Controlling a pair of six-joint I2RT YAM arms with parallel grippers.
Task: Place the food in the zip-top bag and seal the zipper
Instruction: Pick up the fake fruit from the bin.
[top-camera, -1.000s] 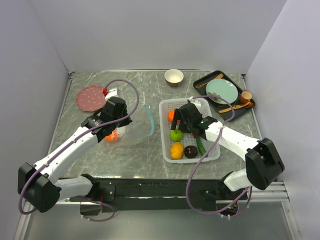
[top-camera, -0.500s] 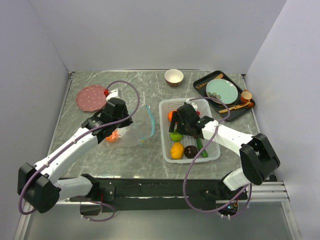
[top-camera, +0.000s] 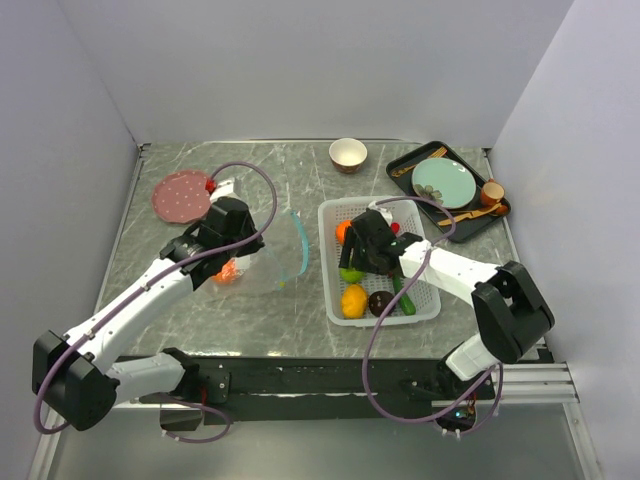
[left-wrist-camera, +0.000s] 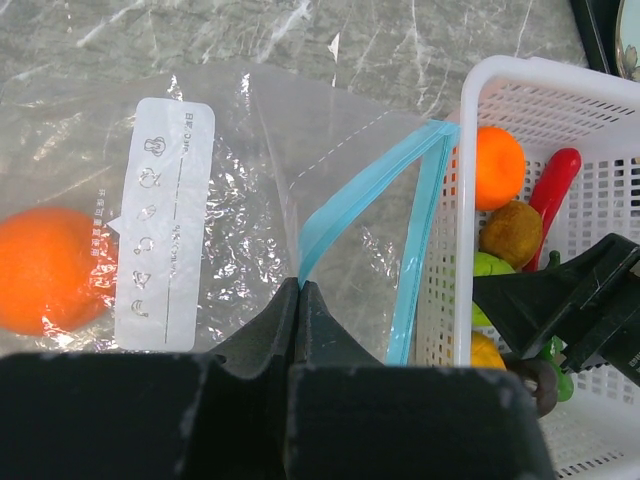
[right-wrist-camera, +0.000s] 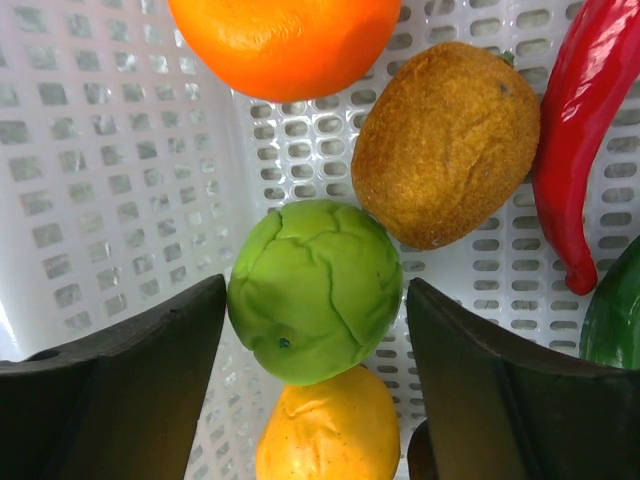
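**Bag pinched at the zipper, one orange inside**

The zip-top bag (left-wrist-camera: 230, 150) lies on the grey marble table (top-camera: 300, 170) just left of the white basket (right-wrist-camera: 90, 150), with its mouth turned toward the basket. The teal zipper (left-wrist-camera: 350, 205) stands up in a loop, so the mouth gapes. Inside the bag, beside the white label (left-wrist-camera: 165, 225), rests one orange (left-wrist-camera: 45, 270). The left gripper (left-wrist-camera: 300, 292) has its fingers pressed together on the near lip of the zipper — no gap shows between them.

The other food sits in the basket. There is a second orange (right-wrist-camera: 285, 40) at the far end, with a brown kiwi (right-wrist-camera: 445, 145) and a red chili (right-wrist-camera: 585, 130) beside it. A green apple (right-wrist-camera: 315, 290) lies mid-basket, and a yellow fruit (right-wrist-camera: 325, 425) touches its near side. A green pepper (right-wrist-camera: 615, 320) lies just past the chili's tip, and a dark round fruit (top-camera: 381, 302) is near the front. The right gripper (right-wrist-camera: 316, 345) hangs inside the basket with its fingers spread wide, one on each side of the green apple — close to it, though whether they touch cannot be told.
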